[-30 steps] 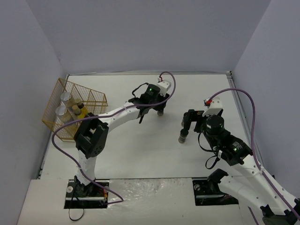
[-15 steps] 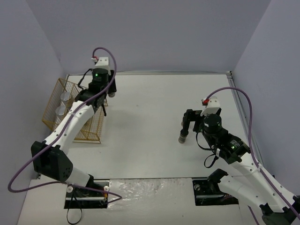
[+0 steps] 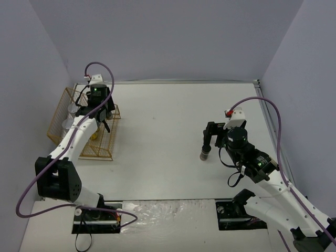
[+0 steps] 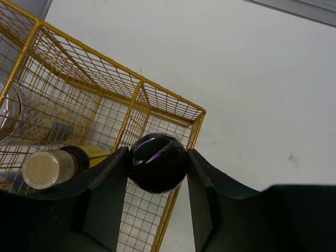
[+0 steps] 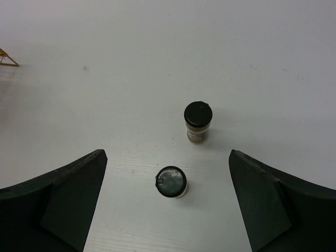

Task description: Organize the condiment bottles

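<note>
My left gripper (image 4: 157, 158) is shut on a short dark jar with a black lid (image 4: 159, 164) and holds it above the far right corner of the gold wire rack (image 4: 140, 83). In the top view this gripper (image 3: 101, 113) hangs over the rack (image 3: 100, 153) at the table's left edge. A yellow bottle (image 4: 50, 167) and a clear jar (image 4: 7, 111) stand inside the rack. My right gripper (image 5: 167, 155) is open wide above a dark-lidded jar (image 5: 172, 181). Another black-lidded jar (image 5: 198, 122) stands just beyond it. The top view shows one jar (image 3: 205, 153) beside the right gripper (image 3: 211, 137).
The white table (image 3: 157, 136) is walled by grey panels at the back and sides. The rack's far compartments hold more bottles, partly hidden by my left arm. A rack corner (image 5: 6, 56) shows at the far left of the right wrist view.
My left arm has swung from the table's middle to the rack on the left, carrying the black-lidded jar. My right arm has barely moved.
</note>
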Robot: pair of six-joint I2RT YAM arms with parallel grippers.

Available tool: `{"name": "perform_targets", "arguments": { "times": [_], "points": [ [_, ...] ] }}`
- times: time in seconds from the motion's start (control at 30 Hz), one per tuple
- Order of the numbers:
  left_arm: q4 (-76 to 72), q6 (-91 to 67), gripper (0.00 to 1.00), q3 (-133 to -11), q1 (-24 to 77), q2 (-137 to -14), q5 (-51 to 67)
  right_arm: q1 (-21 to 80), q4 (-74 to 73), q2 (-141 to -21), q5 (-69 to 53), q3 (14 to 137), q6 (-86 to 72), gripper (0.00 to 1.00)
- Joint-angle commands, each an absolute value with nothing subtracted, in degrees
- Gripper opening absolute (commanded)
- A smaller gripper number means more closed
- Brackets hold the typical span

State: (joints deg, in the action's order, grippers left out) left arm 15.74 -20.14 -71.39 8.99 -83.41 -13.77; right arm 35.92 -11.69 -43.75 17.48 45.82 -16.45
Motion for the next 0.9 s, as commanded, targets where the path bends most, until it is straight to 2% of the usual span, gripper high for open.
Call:
{"name": "perform_targets", "arguments": {
  "times": [0.0, 0.37, 0.43, 0.63, 0.87],
  "points": [
    [8.0, -23.6, 0.26, -69.0, 8.5, -83.2, -17.3, 35.8, -7.8, -42.3, 17.5, 45.3, -16.2, 0.99],
    [7.2, -26.1, 0.47, -68.5, 8.2, -87.8, -16.1, 35.8, -7.9, -42.0, 17.6, 44.1, -16.7, 0.99],
    [8.0, -26.3, 0.57, -68.8, 8.2, -87.7, -16.0, 35.8, -8.1, -42.6, 17.4, 43.8, -16.8, 0.99],
    [12.9, -26.9, 0.95, -71.1, 8.2, -84.9, -13.8, 35.8, -9.8, -48.4, 16.6, 43.7, -20.1, 1.0],
    [21.7, -27.1, 0.97, -75.0, 8.4, -78.2, -5.0, 36.0, -9.8, -54.3, 14.0, 41.2, -24.8, 0.99]
  ]
}}
